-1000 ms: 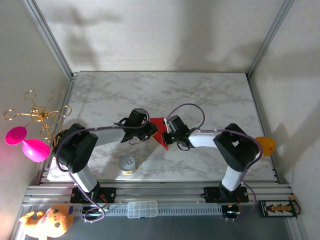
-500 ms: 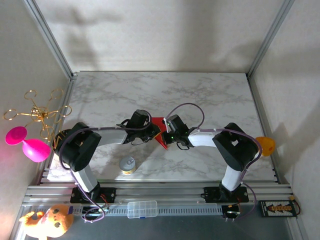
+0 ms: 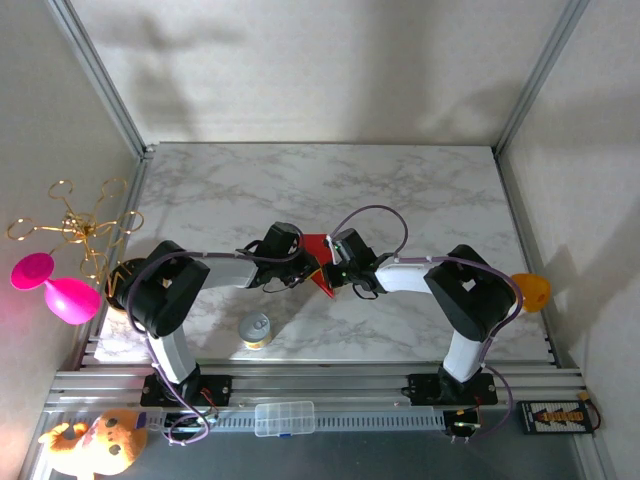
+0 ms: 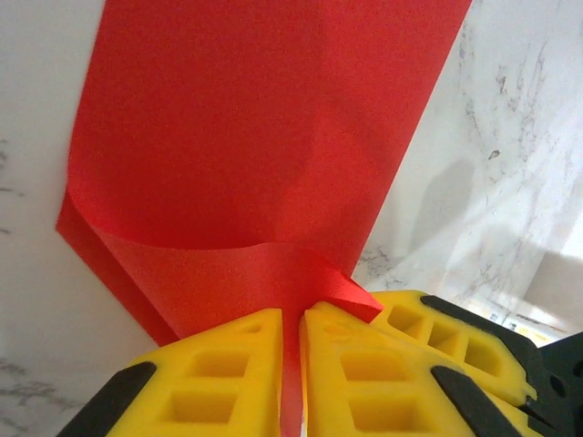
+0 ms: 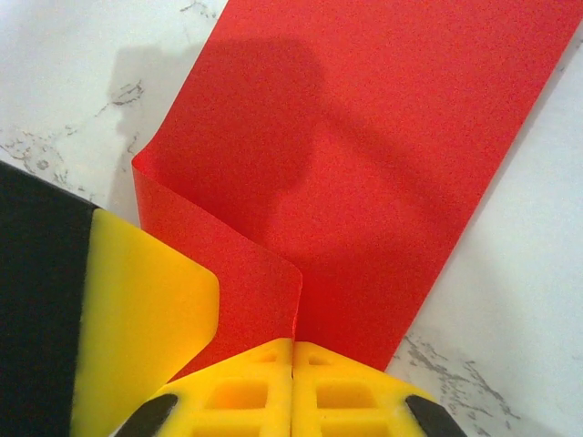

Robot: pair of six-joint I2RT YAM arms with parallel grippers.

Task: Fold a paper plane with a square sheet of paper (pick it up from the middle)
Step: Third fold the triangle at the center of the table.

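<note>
Red thin paper, the square sheet of paper [image 3: 321,270], lies beyond the small metal can [image 3: 255,329] and a little to its right, with its near end curled up. The left gripper [image 4: 291,364] pinches the curled end, and the right gripper [image 5: 292,364] is closed tight on the same end, right beside it.

Square sheet of paper [image 4: 264,137]: thin red paper, matt, fine-grained, unprinted. Left pincer [image 4: 291,328], right pincer [image 5: 292,350]: yellow fingers, matt, plastic-looking, moulded with square recesses, black backing. Counter [image 3: 400,190]: white-grey marble pattern, smooth, faint sheen. Frame rails [image 3: 100,75]: bare metal, satin. Can [image 3: 256,329], near left: metal top, shiny. Pink toy [image 3: 62,290], left: glossy.
</note>
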